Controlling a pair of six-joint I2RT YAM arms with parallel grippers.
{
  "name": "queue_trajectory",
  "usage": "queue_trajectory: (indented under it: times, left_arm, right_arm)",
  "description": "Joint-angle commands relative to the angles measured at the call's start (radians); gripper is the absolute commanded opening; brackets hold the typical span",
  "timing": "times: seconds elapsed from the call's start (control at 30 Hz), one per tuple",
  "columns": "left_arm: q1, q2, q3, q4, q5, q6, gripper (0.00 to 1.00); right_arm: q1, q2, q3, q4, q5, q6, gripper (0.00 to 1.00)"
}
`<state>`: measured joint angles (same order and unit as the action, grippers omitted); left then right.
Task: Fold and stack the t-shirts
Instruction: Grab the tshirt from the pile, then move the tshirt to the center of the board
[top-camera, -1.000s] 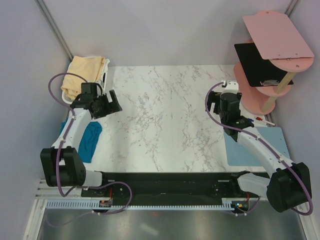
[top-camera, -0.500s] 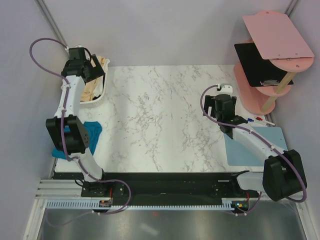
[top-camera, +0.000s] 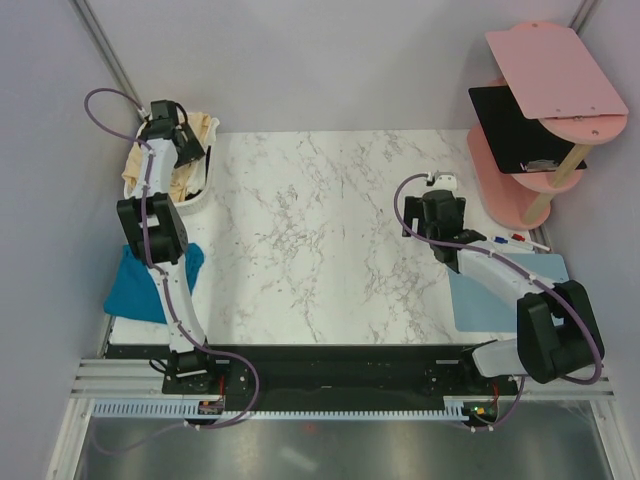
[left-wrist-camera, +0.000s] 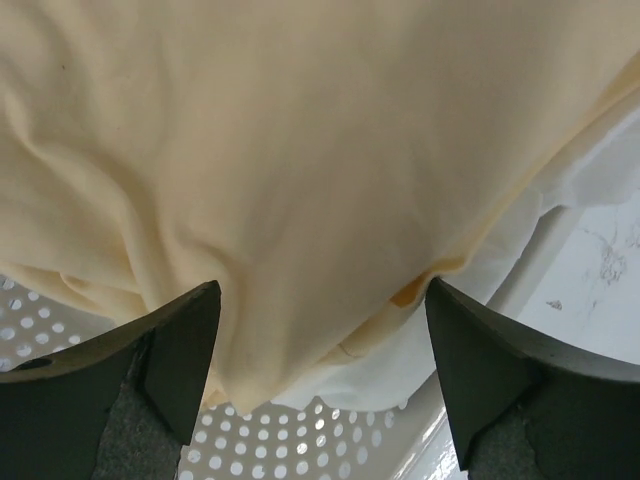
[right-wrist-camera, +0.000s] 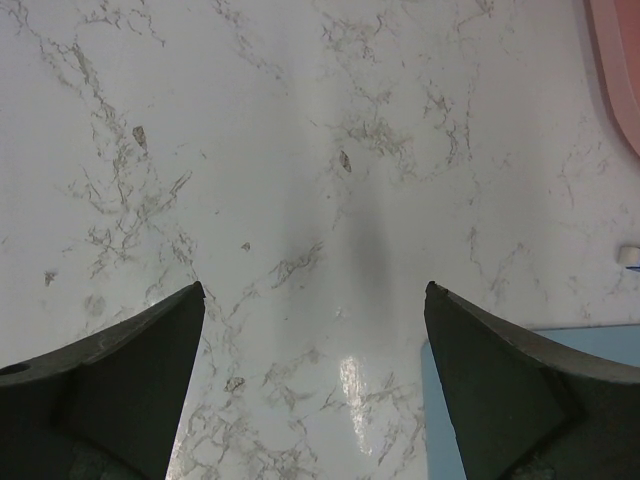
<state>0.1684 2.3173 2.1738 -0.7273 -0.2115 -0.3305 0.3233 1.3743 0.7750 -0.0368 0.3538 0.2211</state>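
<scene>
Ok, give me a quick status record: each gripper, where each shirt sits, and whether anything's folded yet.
left gripper: open, over the yellow shirt in the basket, nothing gripped
right gripper: open, over bare table, beside the blue mat
yellow shirt: bunched, on top in the basket
white shirt: in the basket, under the yellow one
teal shirt: crumpled at the table's near-left edge
folded or stacked: none yet

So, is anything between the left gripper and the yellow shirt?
Nothing in the way: the left wrist view shows the left gripper, open, facing the yellow shirt directly, with the shirt lying in the basket.
</scene>
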Motion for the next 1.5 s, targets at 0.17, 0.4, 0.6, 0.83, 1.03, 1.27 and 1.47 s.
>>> queue_trajectory:
  times: [0.17, 0.4, 0.6, 0.83, 1.03, 1.27, 1.47]
  left_arm:
    - [0.006, 0.05, 0.149, 0.032, -0.054, -0.025, 0.42]
    - [0.032, 0.057, 0.139, 0.039, -0.034, -0.035, 0.02]
    - [0.036, -0.05, 0.109, 0.048, 0.043, -0.05, 0.02]
    - [0.034, -0.281, 0.054, 0.112, 0.167, -0.064, 0.02]
    - [0.031, -0.404, -0.055, 0.152, 0.237, -0.08, 0.02]
    - [-0.147, -0.516, -0.005, 0.161, 0.437, -0.032, 0.02]
    - [-0.522, -0.544, 0.125, 0.155, 0.492, -0.051, 0.02]
  right_arm:
    - [0.002, 0.089, 0.067, 0.028, -0.056, 0.023, 0.98]
    - [0.0, 0.123, 0.087, 0.012, -0.07, 0.023, 0.98]
    - [0.002, 0.114, 0.079, 0.006, -0.072, 0.026, 0.98]
    - [0.0, 0.078, 0.049, 0.005, -0.072, 0.037, 0.98]
    - [0.002, 0.075, 0.049, -0.008, -0.076, 0.038, 0.98]
    - [0.0, 0.045, 0.043, -0.021, -0.039, 0.04, 0.98]
    - [0.002, 0.006, 0.05, -0.064, 0.102, 0.07, 0.98]
